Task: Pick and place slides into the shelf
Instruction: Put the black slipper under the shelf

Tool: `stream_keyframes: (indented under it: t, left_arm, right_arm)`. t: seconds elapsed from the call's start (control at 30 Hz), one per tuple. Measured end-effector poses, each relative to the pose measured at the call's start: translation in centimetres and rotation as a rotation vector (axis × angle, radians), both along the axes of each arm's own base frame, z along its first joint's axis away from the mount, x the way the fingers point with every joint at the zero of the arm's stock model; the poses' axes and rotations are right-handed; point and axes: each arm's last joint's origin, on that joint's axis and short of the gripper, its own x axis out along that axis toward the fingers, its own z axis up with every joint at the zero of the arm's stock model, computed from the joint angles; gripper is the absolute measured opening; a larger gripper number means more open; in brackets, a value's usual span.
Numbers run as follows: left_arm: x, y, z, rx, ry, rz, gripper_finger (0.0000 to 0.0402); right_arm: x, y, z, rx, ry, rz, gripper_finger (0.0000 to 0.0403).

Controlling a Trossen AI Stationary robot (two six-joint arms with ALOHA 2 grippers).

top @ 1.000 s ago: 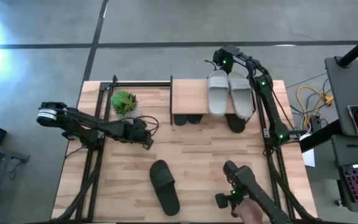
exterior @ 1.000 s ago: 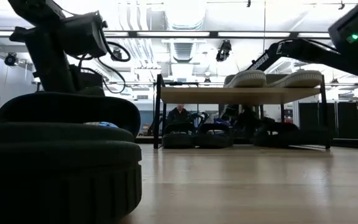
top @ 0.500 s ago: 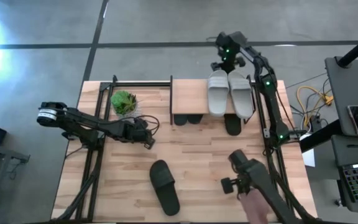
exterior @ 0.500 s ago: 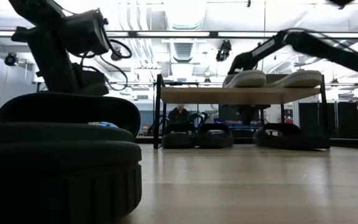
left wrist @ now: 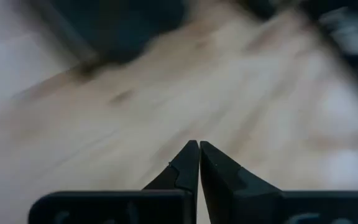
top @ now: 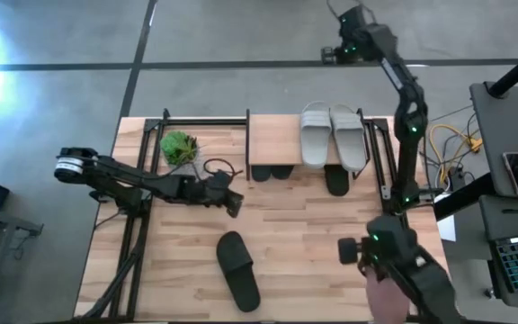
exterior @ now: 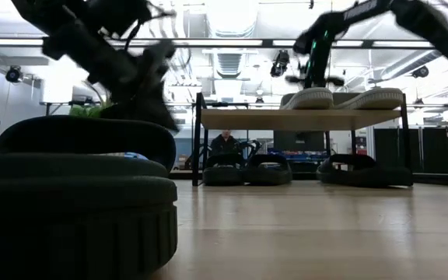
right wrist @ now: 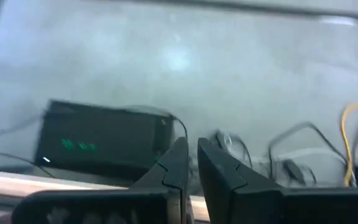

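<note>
At the far edge of the counter (top: 286,234), towards its right corner, stands the shelf (top: 281,137), a light plank on thin black legs. Two light grey slides (top: 333,135) lie side by side on the right part of its top, toes pointing away from the near edge. Under the plank, black slides (exterior: 247,168) sit on the counter surface; the low view shows a pair beneath the left part and further dark ones (exterior: 356,169) beneath the right part. One black slide (top: 238,270) lies alone near the near edge, about midway along it, well apart from the shelf. A small green plant (top: 179,147) stands near the far left corner, beside a black frame. The left tool (top: 233,203) hovers over the middle of the counter, between the lone black slide and the shelf, its fingers (left wrist: 188,167) pressed together and holding nothing. The right tool (top: 328,56) is raised beyond the far edge, over the floor behind the shelf, its fingers (right wrist: 173,165) nearly touching, with only a narrow gap between them, and empty.
</note>
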Motion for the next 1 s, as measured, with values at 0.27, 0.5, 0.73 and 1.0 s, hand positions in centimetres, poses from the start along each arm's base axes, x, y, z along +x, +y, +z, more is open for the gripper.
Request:
stream_keyframes:
  t: [0.27,0.5,0.73,1.0]
  left_arm:
    - [3.8,1.5,1.1,-0.038,-0.165,-0.040,0.0000]
    - [6.5,0.9,-1.5,-0.163,-0.073,-0.192,0.0000]
    - [2.9,0.4,3.8,-0.134,-0.048,-0.142,0.0000]
    - [-5.0,-3.9,6.0,-0.186,0.171,-0.214,0.0000]
  right_arm:
    - [-0.9,6.6,5.7,-0.029,-0.019,0.072,0.0028]
    - [-0.8,12.2,6.9,0.052,0.044,0.192,0.0028]
    - [0.4,19.6,6.2,0.153,0.058,0.353,0.0028]
    - [-0.1,30.4,5.7,0.329,-0.138,0.470,0.0028]
